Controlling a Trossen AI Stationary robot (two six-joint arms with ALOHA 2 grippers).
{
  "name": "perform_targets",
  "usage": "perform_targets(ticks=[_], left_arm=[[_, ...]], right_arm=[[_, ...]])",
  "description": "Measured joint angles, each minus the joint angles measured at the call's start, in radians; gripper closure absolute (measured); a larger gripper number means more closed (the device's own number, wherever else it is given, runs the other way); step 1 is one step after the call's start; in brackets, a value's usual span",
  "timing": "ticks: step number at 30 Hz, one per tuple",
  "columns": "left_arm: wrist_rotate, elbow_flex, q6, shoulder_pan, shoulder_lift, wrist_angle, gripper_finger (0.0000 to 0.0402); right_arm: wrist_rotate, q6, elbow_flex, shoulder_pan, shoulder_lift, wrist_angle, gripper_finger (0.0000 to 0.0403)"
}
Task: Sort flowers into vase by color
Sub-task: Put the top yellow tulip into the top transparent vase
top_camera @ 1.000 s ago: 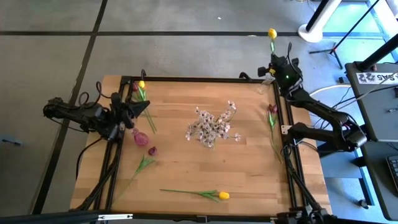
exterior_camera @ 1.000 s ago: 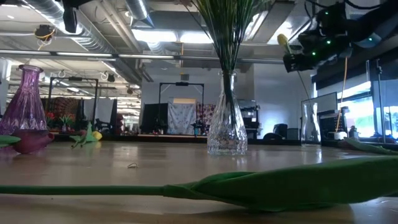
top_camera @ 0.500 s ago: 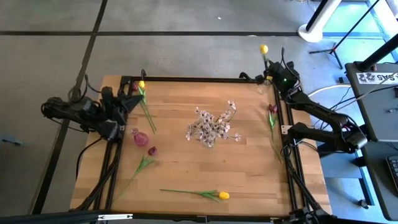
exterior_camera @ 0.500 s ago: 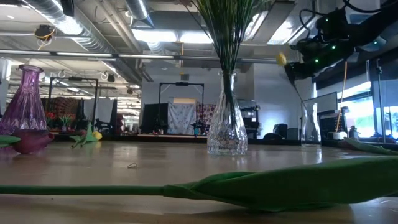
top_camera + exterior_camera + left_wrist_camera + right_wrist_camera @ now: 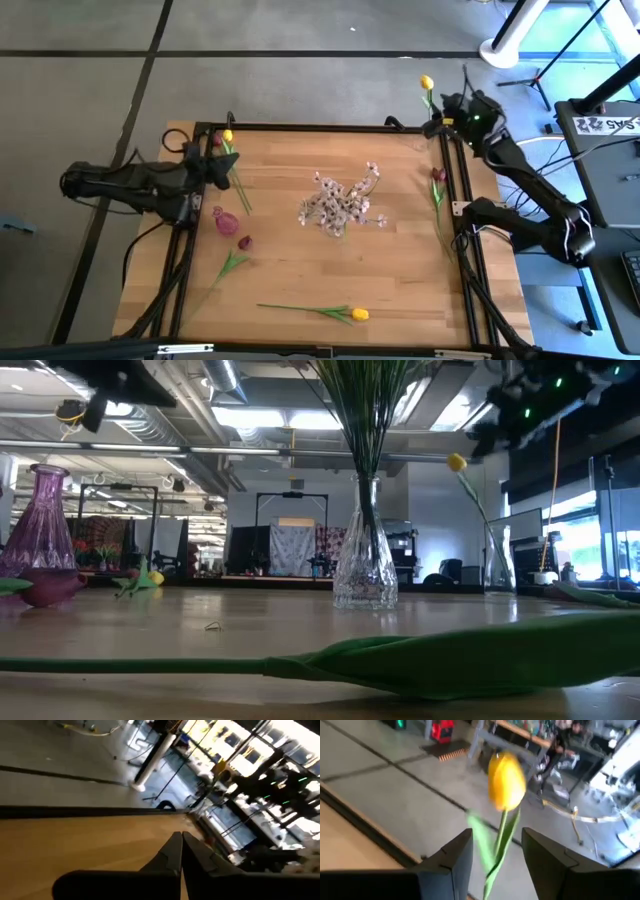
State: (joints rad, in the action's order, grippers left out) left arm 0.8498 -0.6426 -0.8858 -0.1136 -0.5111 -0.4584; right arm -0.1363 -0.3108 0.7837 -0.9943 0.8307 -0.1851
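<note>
My right gripper (image 5: 492,857) is open around the yellow tulip (image 5: 506,781), stem in the clear vase (image 5: 498,565). Next: back off, fetch another.

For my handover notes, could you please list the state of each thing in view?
Right tool: open, fingers either side of the tulip stem.
Left tool: shut, empty.
Corner yellow tulip: upright, stem in the small clear vase.
Small clear vase: upright.
Centre vase: upright, holding pink-white sprays.
Purple vase: upright.
Front yellow tulip: lying flat.
</note>
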Motion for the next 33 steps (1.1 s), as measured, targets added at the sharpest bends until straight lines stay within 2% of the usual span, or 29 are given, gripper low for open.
perform_targets(ticks=[3,7,9,12,16,19,23,26,30,33], left_arm=[[-0.042,0.0,-0.022,0.095,-0.069,-0.015,0.0401],[-0.22,-0.04,-0.033,0.226,-0.158,-0.078,0.0401],[-0.261,-0.084,0.009,0.275,-0.212,-0.162,0.0401],[-0.263,-0.149,0.028,0.36,-0.321,-0.321,0.0401],[-0.371,-0.182,0.02,0.511,-0.455,-0.473,0.0401],[-0.425,-0.175,-0.002,0.595,-0.547,-0.476,0.0401],[-0.407,-0.173,-0.003,0.676,-0.65,-0.461,0.0401],[-0.356,-0.171,-0.023,0.739,-0.716,-0.426,0.0401],[-0.41,-0.145,-0.028,0.838,-0.794,-0.317,0.0398],[-0.416,-0.134,-0.055,0.875,-0.845,-0.318,0.0377]], right_arm=[[0.034,0.017,0.083,0.0,-0.01,-0.093,0.0233],[0.122,0.008,0.222,0.0,-0.009,-0.257,0.0232],[0.168,-0.008,0.301,0.009,-0.012,-0.343,0.0233],[0.18,0.001,0.42,0.07,-0.014,-0.458,0.0233],[0.136,0.028,0.554,0.18,-0.017,-0.578,0.0233],[0.056,0.04,0.611,0.262,-0.019,-0.608,0.0233],[-0.009,0.049,0.628,0.363,-0.019,-0.607,0.0233],[-0.02,0.049,0.628,0.419,-0.012,-0.624,0.0233],[-0.022,0.046,0.628,0.484,0.001,-0.664,0.0233],[-0.02,0.046,0.628,0.536,0.014,-0.676,0.0233]])
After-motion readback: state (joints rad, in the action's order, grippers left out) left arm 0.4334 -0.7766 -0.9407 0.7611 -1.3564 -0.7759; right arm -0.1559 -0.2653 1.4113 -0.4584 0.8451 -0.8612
